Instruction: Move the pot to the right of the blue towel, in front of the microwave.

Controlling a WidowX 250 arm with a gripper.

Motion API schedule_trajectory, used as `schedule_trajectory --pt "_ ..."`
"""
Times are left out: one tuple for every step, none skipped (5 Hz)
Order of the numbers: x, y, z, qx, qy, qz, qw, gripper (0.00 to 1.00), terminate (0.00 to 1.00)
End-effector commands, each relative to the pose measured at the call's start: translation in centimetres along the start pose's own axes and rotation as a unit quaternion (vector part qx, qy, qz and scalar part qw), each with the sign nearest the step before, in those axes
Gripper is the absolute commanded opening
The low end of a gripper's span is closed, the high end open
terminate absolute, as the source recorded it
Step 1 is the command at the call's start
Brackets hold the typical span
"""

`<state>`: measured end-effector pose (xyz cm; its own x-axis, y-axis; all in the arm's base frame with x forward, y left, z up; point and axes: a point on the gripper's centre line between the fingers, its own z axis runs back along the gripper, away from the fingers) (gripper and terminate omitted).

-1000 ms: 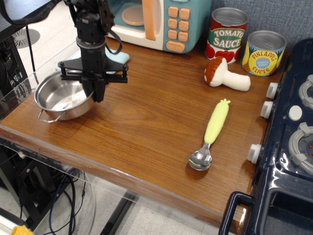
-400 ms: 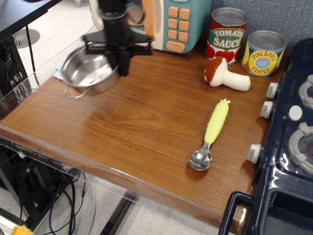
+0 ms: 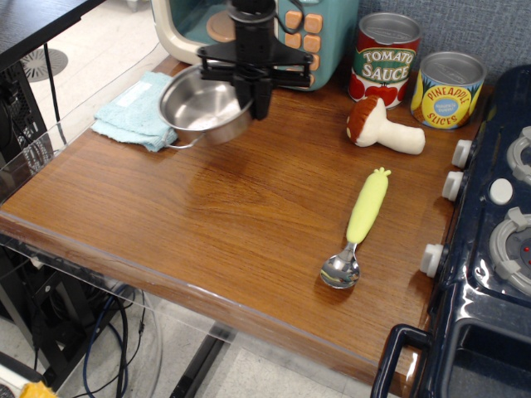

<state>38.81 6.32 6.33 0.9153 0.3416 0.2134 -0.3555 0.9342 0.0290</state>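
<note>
The shiny steel pot (image 3: 202, 107) hangs tilted a little above the wooden table, just right of the light blue towel (image 3: 133, 111) and in front of the teal and cream toy microwave (image 3: 319, 25). My black gripper (image 3: 254, 101) comes down from above and is shut on the pot's right rim. One wire loop handle shows at the pot's lower left. The towel lies flat at the table's back left, its right edge partly behind the pot.
A tomato sauce can (image 3: 384, 55) and a pineapple can (image 3: 447, 89) stand at the back right. A plush mushroom (image 3: 381, 126) lies in front of them. A yellow-handled spoon (image 3: 358, 224) lies mid-right. A navy toy stove (image 3: 489, 240) fills the right edge.
My gripper has carried the pot up off the table's left edge and rightward past the towel to in front of the microwave. The towel is now uncovered.
</note>
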Motion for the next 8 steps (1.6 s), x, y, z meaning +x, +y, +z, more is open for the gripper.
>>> schedule_trajectory --pt "1.9 -1.2 -1.1 0.017 -0.006 -0.022 0.9996 0.00 0.00" --pt "2.1 -2.3 -2.5 0.018 0.004 -0.041 0.9990 0.00 0.00" --pt "2.1 -2.5 -3.3 0.018 0.012 -0.047 0.9987 0.00 0.00" --pt "1.9 -2.5 -3.1 0.016 0.015 -0.046 0.9987 1.00 0.00" --pt "1.9 -2.4 -2.5 0.011 0.011 -0.039 0.9991 1.00 0.00" --pt "1.7 -2.7 -2.1 0.009 0.008 -0.040 0.9991 1.00 0.00" --pt "1.6 -2.7 -1.3 0.007 0.000 -0.042 0.9991 1.00 0.00" --pt "1.6 -2.3 0.8 -0.008 -0.019 -0.039 0.9990 1.00 0.00"
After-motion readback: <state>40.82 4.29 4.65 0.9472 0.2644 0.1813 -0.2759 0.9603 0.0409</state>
